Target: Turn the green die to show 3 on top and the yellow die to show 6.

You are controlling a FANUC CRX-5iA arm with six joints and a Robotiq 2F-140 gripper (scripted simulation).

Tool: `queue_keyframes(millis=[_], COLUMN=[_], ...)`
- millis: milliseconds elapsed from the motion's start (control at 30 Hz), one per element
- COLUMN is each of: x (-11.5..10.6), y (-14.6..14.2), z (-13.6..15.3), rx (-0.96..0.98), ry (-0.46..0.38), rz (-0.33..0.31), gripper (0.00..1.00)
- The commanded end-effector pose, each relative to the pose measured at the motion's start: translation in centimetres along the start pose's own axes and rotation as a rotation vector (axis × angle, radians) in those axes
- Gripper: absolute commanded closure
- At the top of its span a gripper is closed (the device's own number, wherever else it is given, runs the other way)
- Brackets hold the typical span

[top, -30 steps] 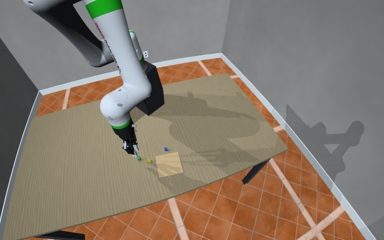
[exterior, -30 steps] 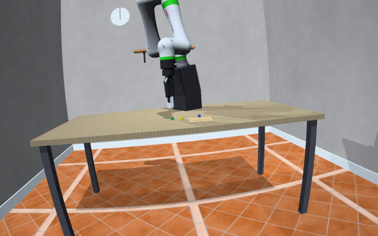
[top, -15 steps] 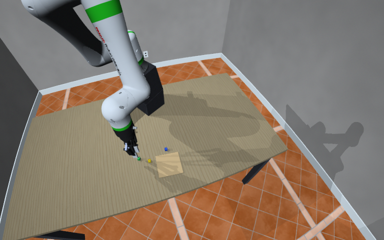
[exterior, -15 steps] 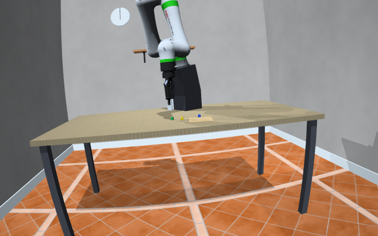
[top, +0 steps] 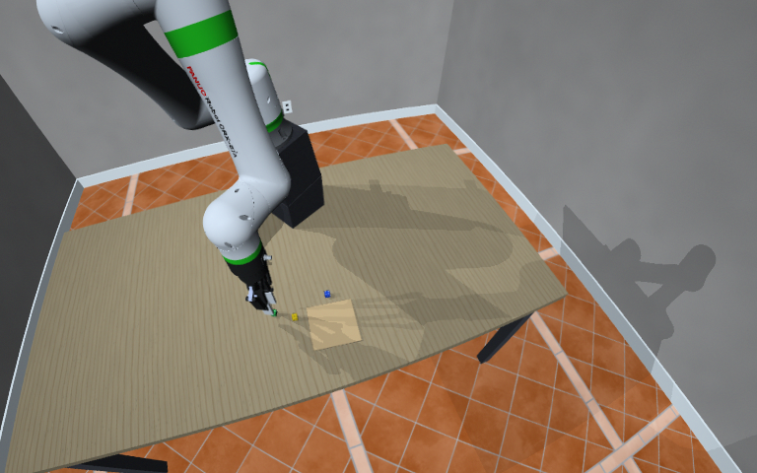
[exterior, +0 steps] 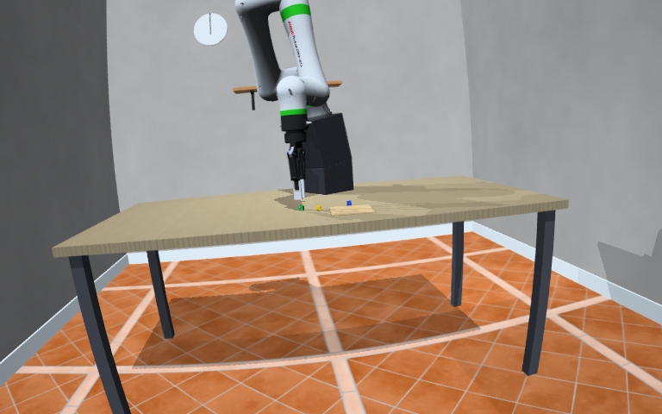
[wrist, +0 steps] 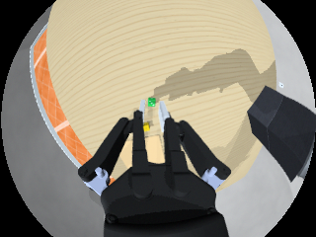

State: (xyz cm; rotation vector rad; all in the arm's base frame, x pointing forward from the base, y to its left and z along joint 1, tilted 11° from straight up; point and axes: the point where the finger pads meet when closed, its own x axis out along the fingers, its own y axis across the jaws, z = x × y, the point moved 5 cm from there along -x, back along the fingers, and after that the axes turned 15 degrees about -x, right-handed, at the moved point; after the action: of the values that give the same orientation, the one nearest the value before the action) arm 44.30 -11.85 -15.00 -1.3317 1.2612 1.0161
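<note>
Over on the table, the green die [top: 274, 312] [exterior: 301, 208] [wrist: 152, 102] sits off the mat [top: 334, 325] [exterior: 351, 210] [wrist: 154, 148], its pips pale but too small for me to count; the yellow die [top: 295, 316] [exterior: 318, 208] [wrist: 146, 127] lies between it and the mat, touching neither; the blue die [top: 326, 294] [exterior: 348, 203] is near the mat too, on the robot base's side, and the mat, thin, squarish and light tan, lies flat, all three dice apart

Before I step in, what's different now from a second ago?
The fingers have come down closer to the green die. Nothing was grabbed or let go. The green, yellow and blue dice and the mat stayed put.
</note>
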Motion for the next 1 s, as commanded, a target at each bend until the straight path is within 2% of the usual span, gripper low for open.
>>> queue_keyframes(millis=[0,967], x=[0.5,1.8], y=[0.0,0.0], z=[0.0,0.0], rx=[0.001,0.001], ry=[0.005,0.005], rz=[-0.008,-0.007], gripper=[0.81,0.81])
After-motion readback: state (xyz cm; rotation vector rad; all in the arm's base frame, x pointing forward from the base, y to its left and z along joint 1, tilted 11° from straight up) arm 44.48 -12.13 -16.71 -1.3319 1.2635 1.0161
